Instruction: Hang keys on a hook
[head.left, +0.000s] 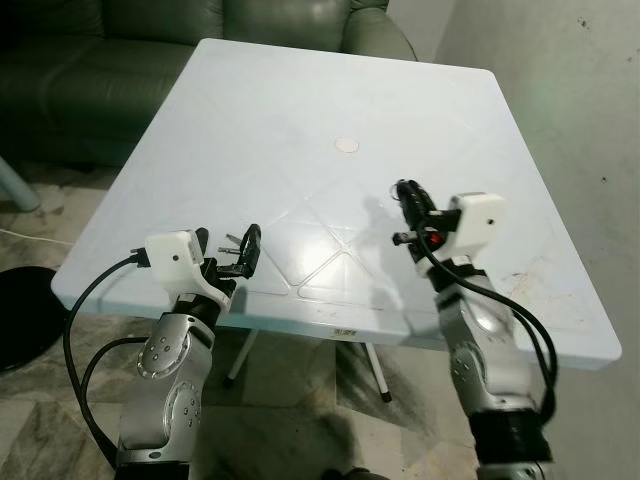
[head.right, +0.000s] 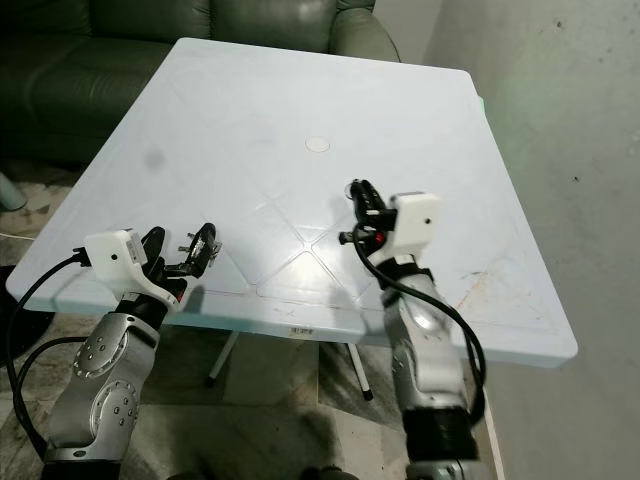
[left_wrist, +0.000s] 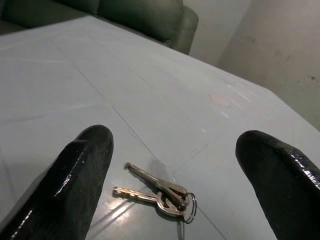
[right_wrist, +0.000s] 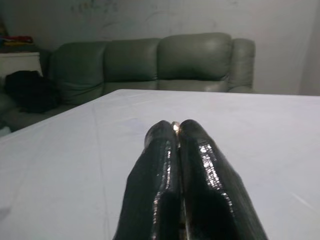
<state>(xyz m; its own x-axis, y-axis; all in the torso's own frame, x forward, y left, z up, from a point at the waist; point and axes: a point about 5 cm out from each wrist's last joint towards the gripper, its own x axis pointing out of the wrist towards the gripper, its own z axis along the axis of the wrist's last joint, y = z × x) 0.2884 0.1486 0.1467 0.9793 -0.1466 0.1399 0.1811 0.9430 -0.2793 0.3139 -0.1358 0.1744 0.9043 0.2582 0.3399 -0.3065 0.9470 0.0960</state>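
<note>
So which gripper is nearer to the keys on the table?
Left. The left gripper is open with the keys lying between its fingers; the right gripper is shut above the table's right half.

Left claw (left_wrist: 170, 170) spread wide, right claw (right_wrist: 175, 131) closed.

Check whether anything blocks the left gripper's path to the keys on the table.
Nothing visible does. The left gripper is open, and the silver keys on a ring lie flat on the pale blue plastic table between its black fingers, with bare tabletop around them.
</note>
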